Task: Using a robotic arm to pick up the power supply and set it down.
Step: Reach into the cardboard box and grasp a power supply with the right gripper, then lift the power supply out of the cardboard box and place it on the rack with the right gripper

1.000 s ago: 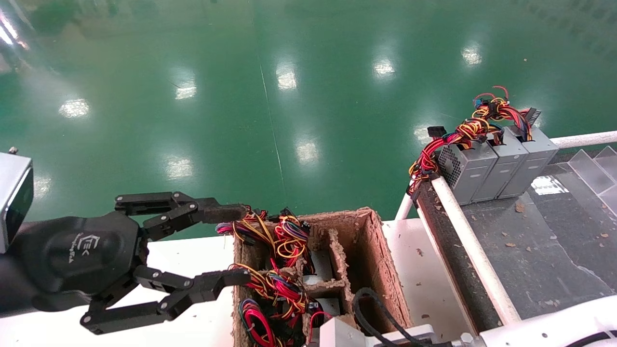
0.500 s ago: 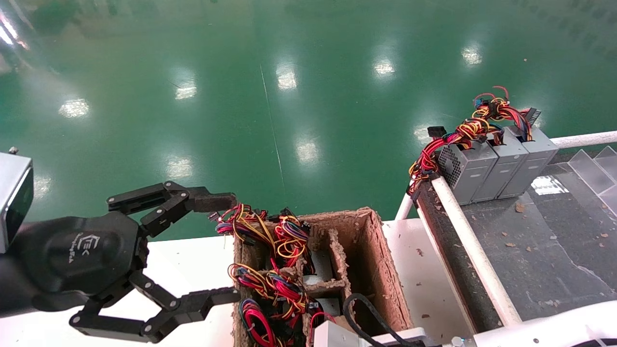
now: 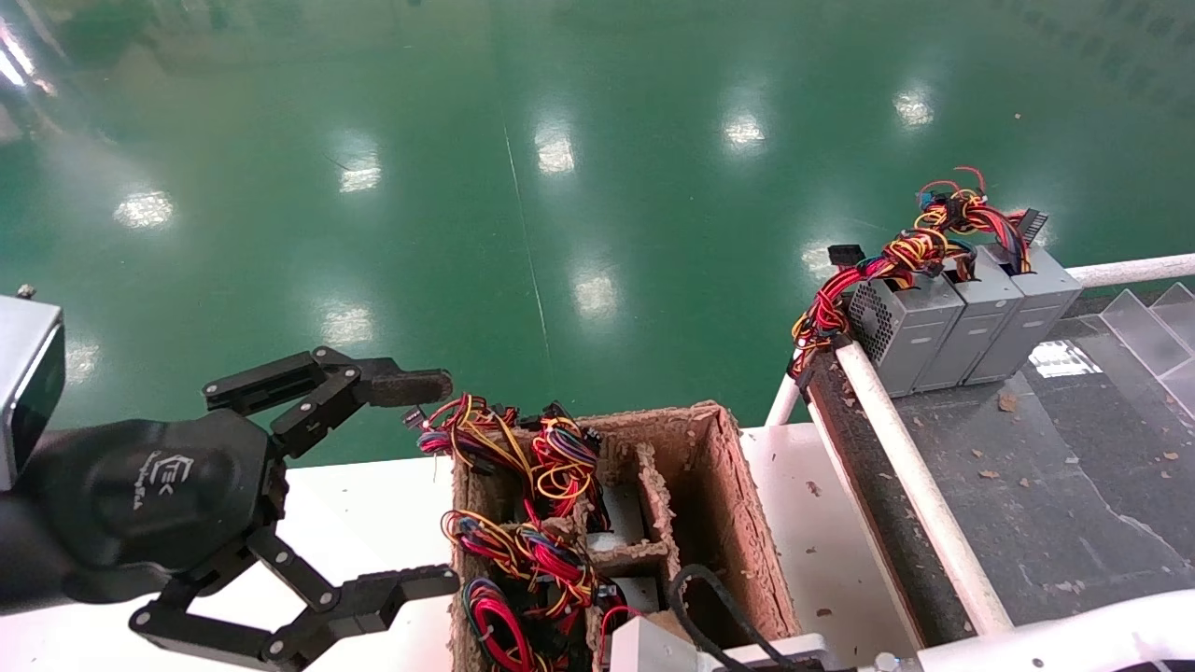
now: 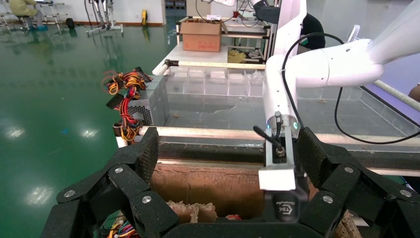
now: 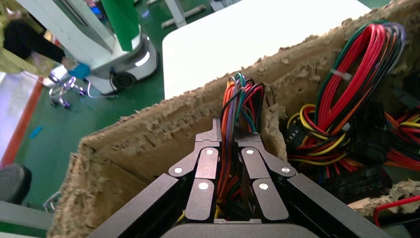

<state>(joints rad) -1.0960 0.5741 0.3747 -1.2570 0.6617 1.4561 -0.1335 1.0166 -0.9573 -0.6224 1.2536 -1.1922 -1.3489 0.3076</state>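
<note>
Fingers (image 3: pixel 401 387) of the left gripper (image 3: pixel 425 485) are spread wide, nothing between them. Head view: it hangs over the white table (image 3: pixel 373 495) just left of the brown pulp tray (image 3: pixel 719 485), far fingertip near the wire bundles (image 3: pixel 523 457) sticking out of the tray's left compartments. The tray's power supplies are mostly hidden under their wires; its right compartment shows bare pulp wall behind the right arm's looped black cable. Three more grey power supplies (image 3: pixel 962 317) stand side by side on the dark conveyor belt (image 3: pixel 1046 485) to the right, wires on top. Right arm (image 3: pixel 1074 635) comes in at the bottom edge; its gripper is out of frame here.

Left wrist view: both left fingers (image 4: pixel 143 158) wide apart, framing the tray wall (image 4: pixel 208 183) and the right arm's wrist (image 4: pixel 278 163) dropping into the tray. Conveyor power supply (image 4: pixel 148 106) visible further back.

Right wrist view: right gripper (image 5: pixel 229 141) is down inside a tray compartment (image 5: pixel 148 139), fingers (image 5: pixel 208 163) pressed together on a bundle of orange, red and black wires (image 5: pixel 233 119) that runs up between them. The box those wires belong to is hidden. A looped red-and-yellow bundle (image 5: pixel 346 89) lies in the neighbouring compartment.
</note>
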